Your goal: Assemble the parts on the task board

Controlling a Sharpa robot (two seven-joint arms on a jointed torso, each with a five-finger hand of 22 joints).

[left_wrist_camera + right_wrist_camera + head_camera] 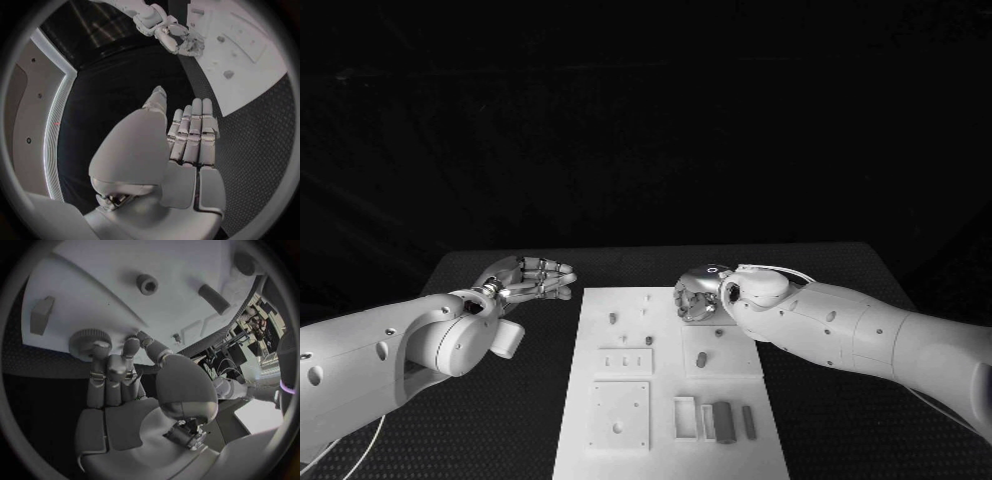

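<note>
Smooth white arms, dark screw holes, silver jointed left robot hand (531, 277), right robot hand (700, 297)

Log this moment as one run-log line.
left hand: open, off the task board | right hand: fingertips at round knurled part on board's far right edge, grip unclear

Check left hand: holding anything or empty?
Empty. The left hand hovers over the black table beside the task board, fingers straight and together, nothing between them; head view agrees.

The white task board (672, 400) lies flat mid-table, small grey parts (727, 421) scattered on it.
</note>
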